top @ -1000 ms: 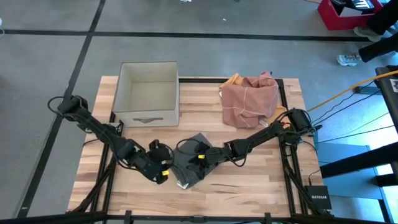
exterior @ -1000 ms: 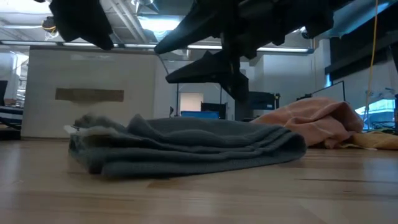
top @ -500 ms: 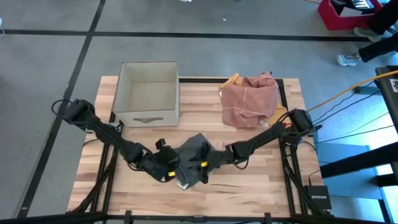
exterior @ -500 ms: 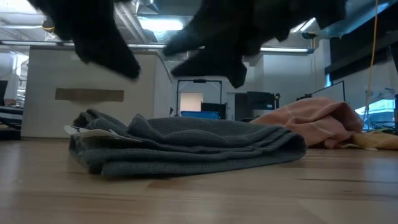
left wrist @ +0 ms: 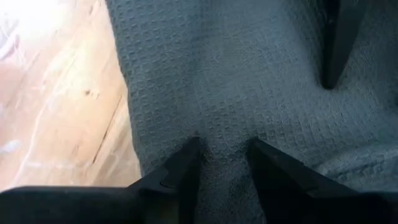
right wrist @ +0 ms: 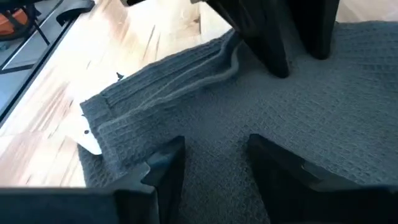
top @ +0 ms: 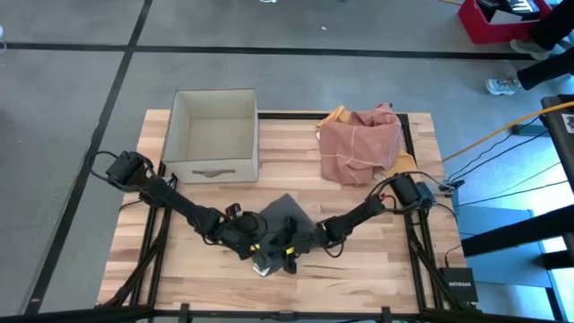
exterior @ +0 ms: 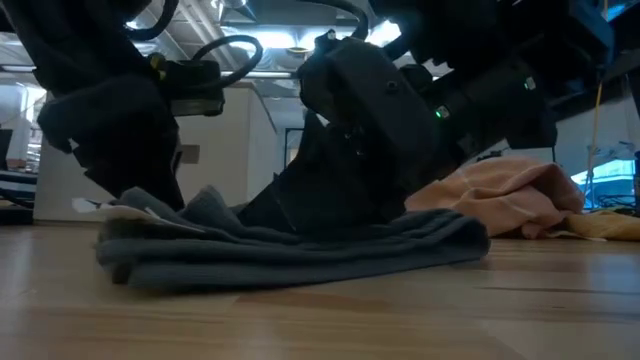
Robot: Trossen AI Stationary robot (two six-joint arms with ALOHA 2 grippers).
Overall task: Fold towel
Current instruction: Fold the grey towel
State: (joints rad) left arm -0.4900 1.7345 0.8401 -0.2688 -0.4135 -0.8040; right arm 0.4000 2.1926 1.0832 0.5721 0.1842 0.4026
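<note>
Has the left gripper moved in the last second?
Yes. In the low view the left gripper has come down onto the grey towel, beside the right gripper.

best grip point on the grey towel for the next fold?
Probably the thick rolled edge with the white tag of the grey waffle-weave towel. Come from above, fingers straddling it: that ridge stands proud, while the middle lies flat.
</note>
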